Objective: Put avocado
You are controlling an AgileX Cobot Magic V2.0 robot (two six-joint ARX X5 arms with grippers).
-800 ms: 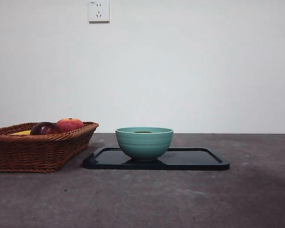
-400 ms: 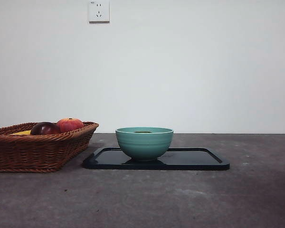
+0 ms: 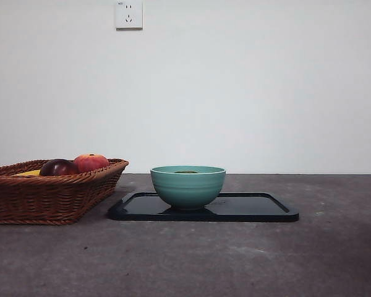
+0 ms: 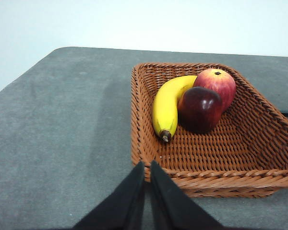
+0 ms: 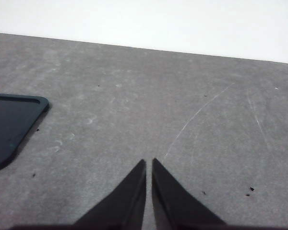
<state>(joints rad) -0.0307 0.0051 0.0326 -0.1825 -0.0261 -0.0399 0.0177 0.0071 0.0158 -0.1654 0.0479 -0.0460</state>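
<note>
Observation from front view: located small dull dark-green avocado (image 3: 187,171) inside round teal ceramic bowl (image 3: 187,189), only a thin sliver of its low top showing just above the rim. Noted bowl standing upright on flat glossy black rectangular tray (image 3: 260,207), toward the tray's end nearer the basket. Recorded tray lying flat on grey matte table (image 3: 235,260), just beside brown woven wicker basket (image 3: 43,198); could not tell whether the two touched. Counted three fruits in the basket via left wrist view: curved yellow banana (image 4: 165,108), dark maroon round fruit (image 4: 200,109) and red-orange round fruit (image 4: 216,84). Found maroon fruit resting against the banana on one side and against the red-orange fruit on the other, all three gathered toward one end of the basket. Saw white wall socket (image 3: 128,13) high on the pale wall behind the basket. Checked left gripper (image 4: 147,164): black jaws clenched together, only a hairline slit between the tips, grasping nothing, poised above the basket's near rim. Checked right gripper (image 5: 149,161): black jaws likewise pressed closed on nothing, hanging over bare scratched table, well apart from the rounded tray corner visible at the edge of that view. Saw neither arm in front view.
</note>
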